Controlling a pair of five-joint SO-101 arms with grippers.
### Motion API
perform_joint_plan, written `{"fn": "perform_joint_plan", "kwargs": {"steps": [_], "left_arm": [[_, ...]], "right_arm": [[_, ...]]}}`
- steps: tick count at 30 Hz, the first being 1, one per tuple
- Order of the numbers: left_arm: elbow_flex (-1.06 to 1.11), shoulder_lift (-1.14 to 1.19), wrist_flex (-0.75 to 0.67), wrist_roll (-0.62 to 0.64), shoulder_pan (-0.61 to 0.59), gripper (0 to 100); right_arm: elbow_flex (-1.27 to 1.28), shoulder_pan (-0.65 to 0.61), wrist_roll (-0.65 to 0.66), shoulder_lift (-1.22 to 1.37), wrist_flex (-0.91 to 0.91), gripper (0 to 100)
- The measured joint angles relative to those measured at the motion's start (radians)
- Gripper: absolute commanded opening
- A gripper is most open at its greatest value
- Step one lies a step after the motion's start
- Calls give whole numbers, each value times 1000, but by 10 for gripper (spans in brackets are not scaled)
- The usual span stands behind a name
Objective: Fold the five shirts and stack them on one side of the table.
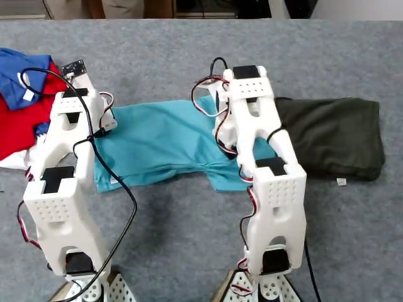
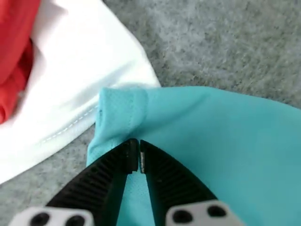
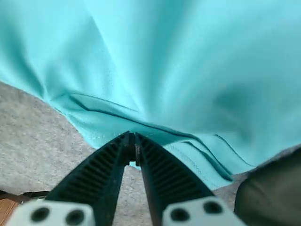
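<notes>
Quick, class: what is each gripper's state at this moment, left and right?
Left gripper: closed, pinching an edge of the teal fabric shirt.
Right gripper: closed, pinching the same shirt's hem.

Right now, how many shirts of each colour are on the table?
teal shirt: 1
dark olive shirt: 1
blue shirt: 1
red shirt: 1
white shirt: 1
Total: 5

The teal shirt (image 1: 157, 135) is smooth matt cloth, the table cover (image 1: 157, 56) rough grey felt, the left gripper (image 2: 136, 157) ribbed black plastic.
</notes>
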Motion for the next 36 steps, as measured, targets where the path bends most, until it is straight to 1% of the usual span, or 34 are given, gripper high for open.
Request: {"fn": "perform_joint_plan", "kwargs": {"steps": [5,11,14,17,22,31,36], "left_arm": [[0,0,0,0,0,28],[0,0,0,0,0,28],[0,0,0,0,0,28],[0,0,0,0,0,28],[0,0,0,0,0,28],[0,0,0,0,0,28],[0,0,0,0,0,28]], "right_arm": [[147,-25,0,-51,0,5],[408,-51,0,-278,-77,5],[476,-49,0,-371,-132,5],[474,-43,0,-428,-173,5],[373,-12,-2,-411,-199,5],[164,-11,-2,-126,-221,5],[141,-11,-2,-43,-204,5]]}}
